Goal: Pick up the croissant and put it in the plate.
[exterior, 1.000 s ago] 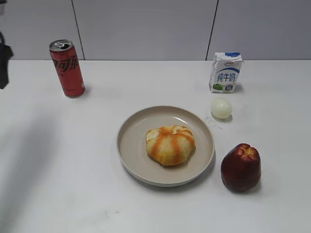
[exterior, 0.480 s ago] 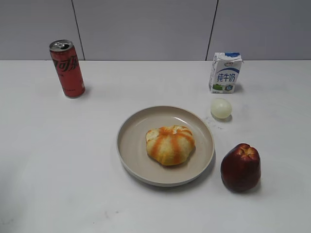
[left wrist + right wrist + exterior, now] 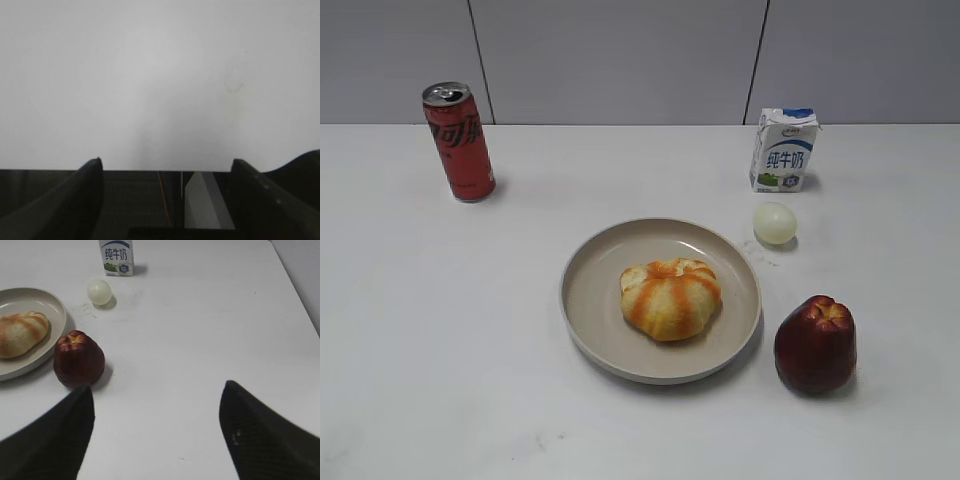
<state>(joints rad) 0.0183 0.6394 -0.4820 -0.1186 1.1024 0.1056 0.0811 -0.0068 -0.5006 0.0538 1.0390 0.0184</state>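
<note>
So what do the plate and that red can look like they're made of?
The plate looks like matte beige ceramic or stoneware, maybe melamine: smooth, evenly coloured, with a soft sheen on its rim. The red can looks like painted aluminium, with a bare silvery top and pull tab.

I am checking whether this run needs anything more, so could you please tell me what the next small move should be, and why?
Probably none beyond holding both arms back. The glossy pale yellow, orange-striped croissant already lies inside the large round beige plate, with nothing gripping it. The left gripper is open over bare white table, and the right gripper is open, clear of the dark red apple.
</note>
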